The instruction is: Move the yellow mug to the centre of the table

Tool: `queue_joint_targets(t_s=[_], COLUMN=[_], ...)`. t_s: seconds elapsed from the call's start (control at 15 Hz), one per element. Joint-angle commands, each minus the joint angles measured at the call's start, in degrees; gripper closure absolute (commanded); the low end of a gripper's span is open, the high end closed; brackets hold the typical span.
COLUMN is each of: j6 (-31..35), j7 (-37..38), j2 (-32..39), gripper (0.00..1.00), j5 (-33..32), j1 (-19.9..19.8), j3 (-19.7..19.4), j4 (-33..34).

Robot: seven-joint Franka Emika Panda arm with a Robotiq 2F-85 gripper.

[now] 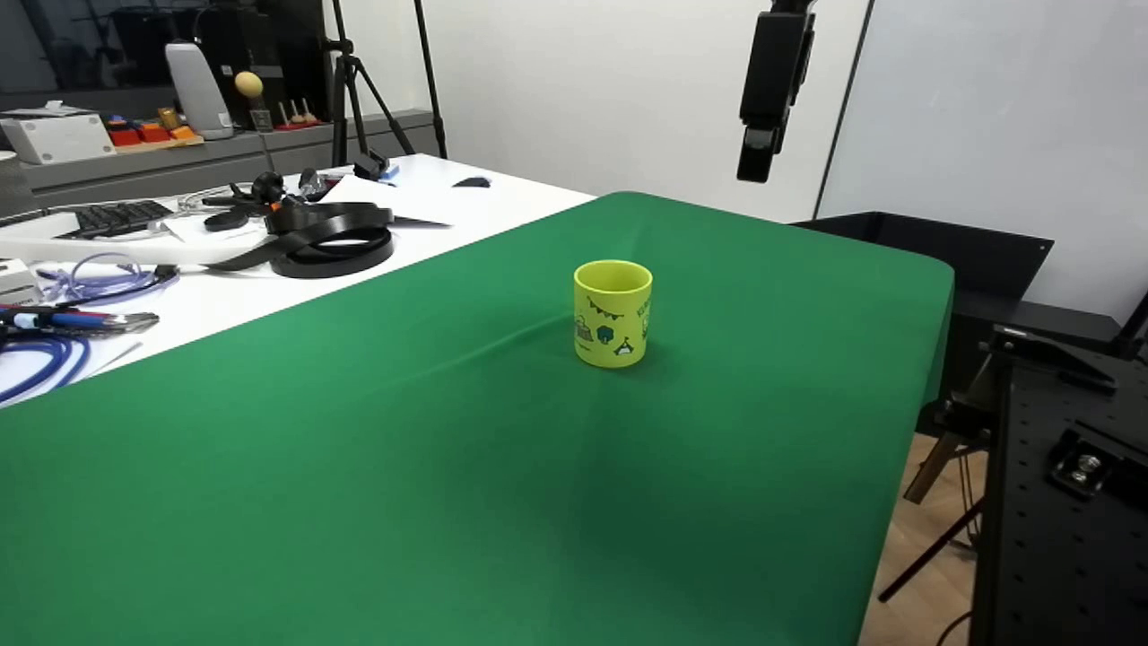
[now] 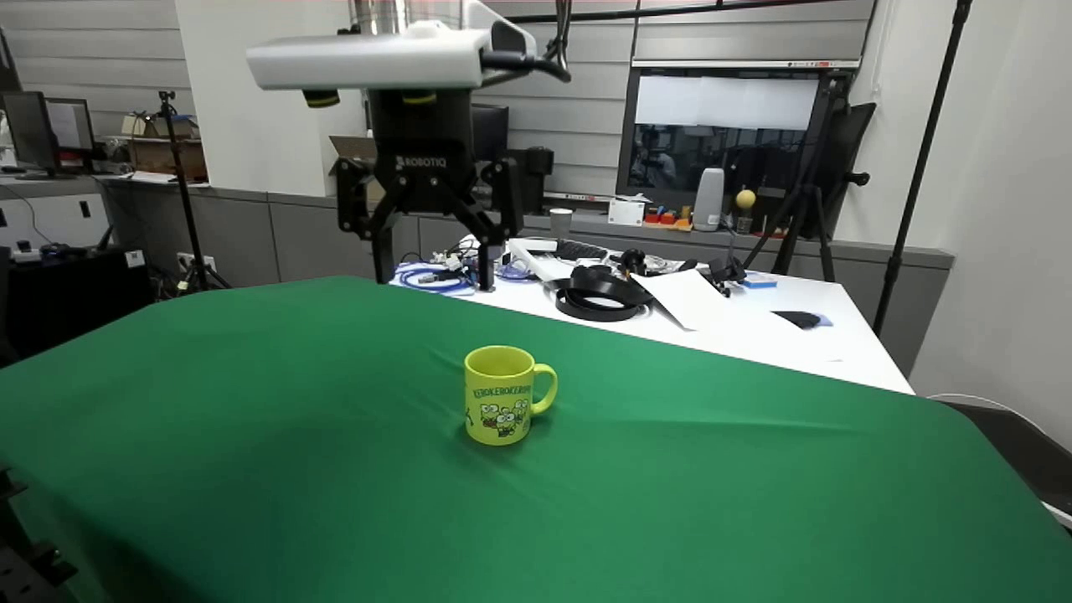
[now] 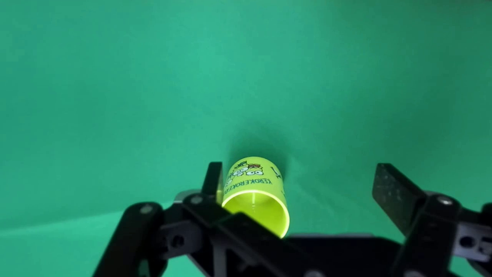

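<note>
The yellow mug (image 1: pixel 613 314) stands upright on the dark green table (image 1: pixel 404 502). In an exterior view its handle and a printed cartoon show on the mug (image 2: pixel 498 406). My gripper (image 2: pixel 435 275) hangs well above the table, apart from the mug, with its two fingers spread wide and nothing held. In an exterior view only one dark finger side of the gripper (image 1: pixel 758 161) shows, at the top. In the wrist view the mug (image 3: pixel 255 179) appears below the open gripper (image 3: pixel 298 173), closer to the left finger. Gripper linkage hides part of the mug's rim and its handle.
A white desk (image 2: pixel 787 339) with black straps (image 2: pixel 599 293), cables and papers adjoins the table's edge. Tripods (image 1: pixel 345 99) stand behind the desk. A black perforated platform (image 1: pixel 1058 502) is beside the table. The green surface (image 2: pixel 712 502) has slight wrinkles.
</note>
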Motion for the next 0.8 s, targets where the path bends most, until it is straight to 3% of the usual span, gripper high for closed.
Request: queue_joint_targets(t_s=[0.0,0.27,0.73], j6=[6.7,14.2,15.4], j7=[3.5,5.8,3.6], j2=[9.4,20.3,33.6], gripper=[0.0,0.0,0.0], j5=[-2.9,-5.7,-3.2], j1=[-1.2,-1.6,-0.7], j3=[2.1,3.0,5.3], j4=[3.1,7.5,18.1])
